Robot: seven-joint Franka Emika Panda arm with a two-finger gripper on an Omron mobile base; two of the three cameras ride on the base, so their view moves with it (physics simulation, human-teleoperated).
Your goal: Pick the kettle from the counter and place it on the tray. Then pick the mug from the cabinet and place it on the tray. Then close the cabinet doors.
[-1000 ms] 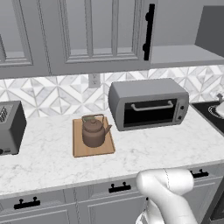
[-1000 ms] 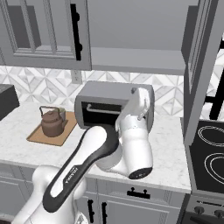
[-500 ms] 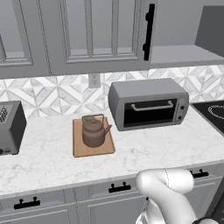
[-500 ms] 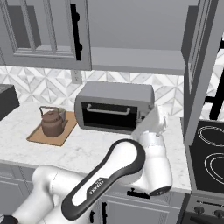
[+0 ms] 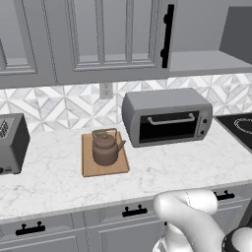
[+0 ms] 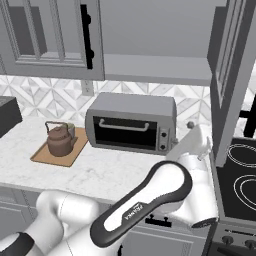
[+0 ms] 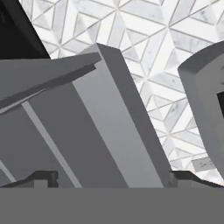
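Toaster (image 5: 12,142): far left of counter (image 5: 54,182). Tray (image 5: 104,165): mid-counter, kettle (image 5: 106,148) upright on it, that step apparently done; no mug on the tray. Toaster oven (image 5: 167,117): right of tray. Cabinet door (image 6: 231,80): ajar at right, claw (image 7: 112,177) released near its edge.
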